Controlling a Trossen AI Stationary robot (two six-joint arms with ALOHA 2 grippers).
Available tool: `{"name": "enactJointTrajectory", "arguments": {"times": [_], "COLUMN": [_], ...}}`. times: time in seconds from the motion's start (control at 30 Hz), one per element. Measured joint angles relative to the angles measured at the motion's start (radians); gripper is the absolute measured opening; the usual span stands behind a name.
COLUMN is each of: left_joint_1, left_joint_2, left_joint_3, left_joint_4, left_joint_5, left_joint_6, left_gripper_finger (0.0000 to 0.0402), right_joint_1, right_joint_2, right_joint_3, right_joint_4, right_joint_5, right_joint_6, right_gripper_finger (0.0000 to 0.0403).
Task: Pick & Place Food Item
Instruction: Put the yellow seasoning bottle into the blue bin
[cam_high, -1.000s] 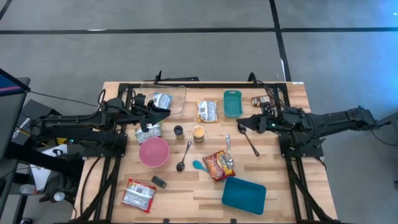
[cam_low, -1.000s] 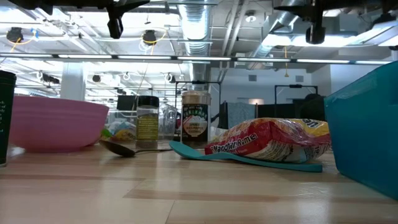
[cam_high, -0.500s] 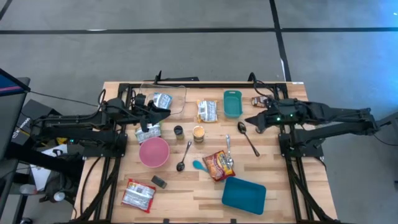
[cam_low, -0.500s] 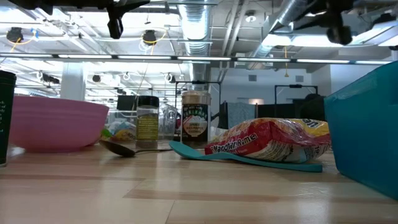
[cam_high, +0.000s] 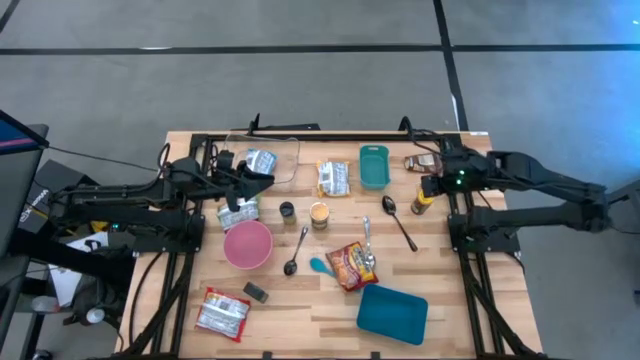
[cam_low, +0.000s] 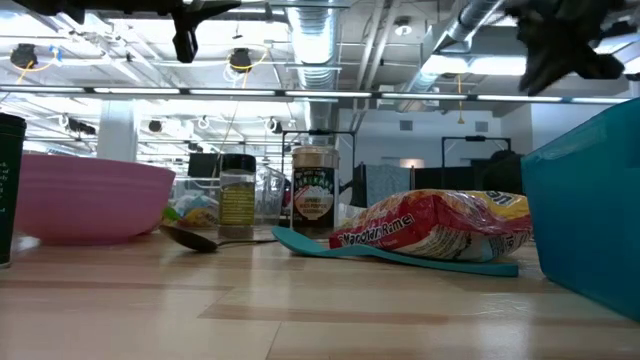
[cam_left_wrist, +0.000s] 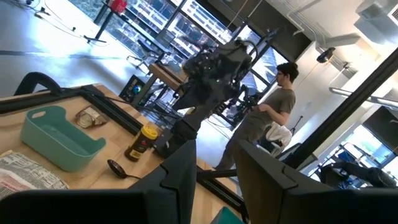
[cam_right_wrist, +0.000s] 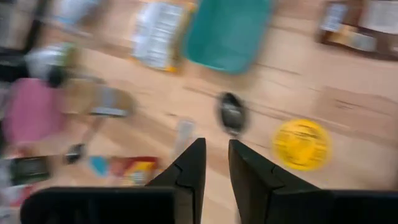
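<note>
Right gripper (cam_high: 437, 178) aloft near the table's right edge, fingers nearly together and empty, yellow-capped bottle (cam_high: 423, 201) standing free beneath; likely reaching stage, next move needs a food item chosen.

Two matte black jointed arms on black tube frames: the left arm (cam_high: 130, 195) trails a thin black cable, while the right arm (cam_high: 540, 180) shows a small green light near its wrist. Each ends in flat, angular dark fingers (cam_right_wrist: 186, 171).

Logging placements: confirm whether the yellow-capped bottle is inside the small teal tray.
No: the yellow-capped bottle stands upright on the bare wooden table, apart from the small teal tray.
</note>
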Motion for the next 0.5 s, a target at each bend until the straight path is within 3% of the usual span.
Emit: {"name": "enactJointTrajectory", "arguments": {"times": [0.27, 0.5], "left_joint_1": [0.000, 0.000], "left_joint_2": [0.000, 0.000], "left_joint_3": [0.000, 0.000], "left_joint_4": [0.000, 0.000], "left_joint_5": [-0.005, -0.005], "left_joint_6": [0.000, 0.000], "left_gripper_finger": [0.0106, 0.0106], "right_joint_1": [-0.160, -0.250], "right_joint_2": [0.113, 0.217], "right_joint_3": [0.000, 0.000], "right_joint_4": [-0.091, -0.094], "right_joint_5": [-0.009, -0.113], "right_joint_6": [-0.113, -0.183], "right_gripper_finger": [0.0065, 0.0065]}}
